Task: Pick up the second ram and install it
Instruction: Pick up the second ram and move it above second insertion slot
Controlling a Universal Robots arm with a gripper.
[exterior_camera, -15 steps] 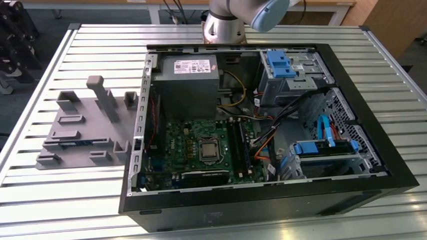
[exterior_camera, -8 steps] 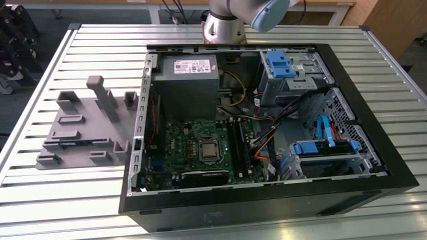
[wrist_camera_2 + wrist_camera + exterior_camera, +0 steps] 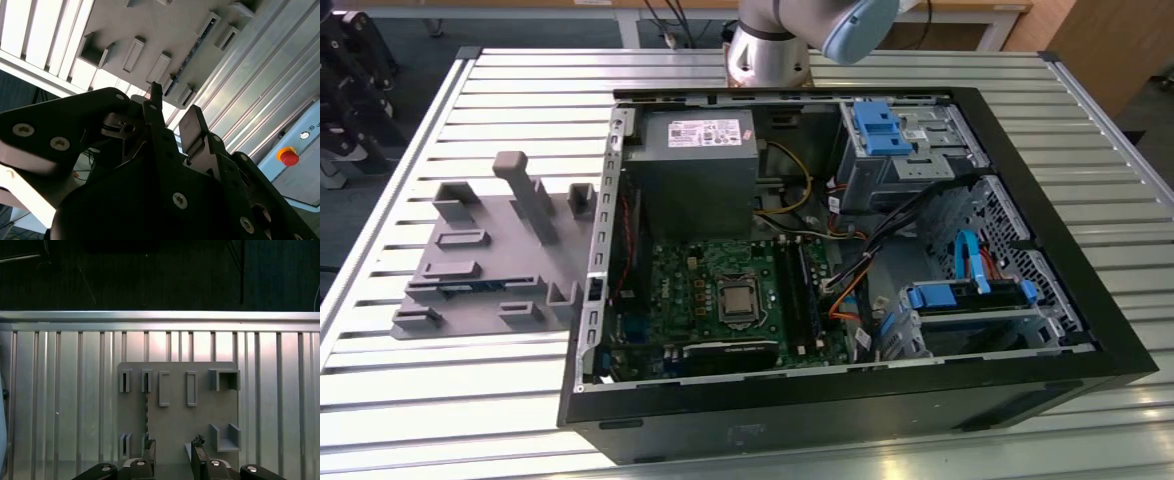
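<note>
The fingers [image 3: 198, 452] (spread, empty) hover near the second ram [image 3: 146, 415].

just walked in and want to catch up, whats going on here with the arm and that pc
The robot arm's claw hangs open and empty over the grey fixture on the slatted table. The second ram, a thin dark strip, sits in the fixture's slots, near one claw finger but not gripped. In the exterior view the open computer case lies beside the fixture, its motherboard exposed.
</note>
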